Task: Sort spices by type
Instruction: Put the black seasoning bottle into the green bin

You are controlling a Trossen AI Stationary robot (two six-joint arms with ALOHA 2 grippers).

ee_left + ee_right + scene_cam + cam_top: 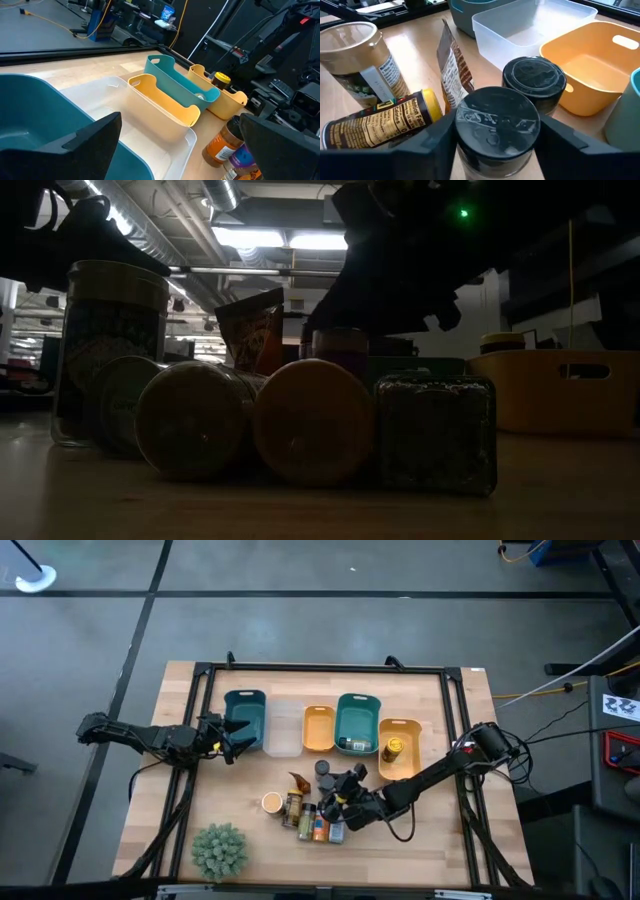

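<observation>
My right end effector (495,135) pinches a black-lidded spice jar (497,122); next I must lift it clear toward a tray.

Teal (356,720), orange (318,728), clear trays (284,730)

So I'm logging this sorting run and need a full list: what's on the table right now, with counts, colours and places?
Trays: five in a row; teal, clear, orange, teal, orange.
Yellow-lidded jars: two, one inside the rightmost orange tray, one on its side among the spice jars.
Spice jars: a cluster of roughly seven, dark, grey, tan and yellow lids, in front of the trays; several lie on their sides.
Packet: one, brown-orange, upright behind the cluster.
Plant: one, green, front left.
Left claw: open, over the left teal tray.
Right claw: either side of a dark-lidded jar.
</observation>
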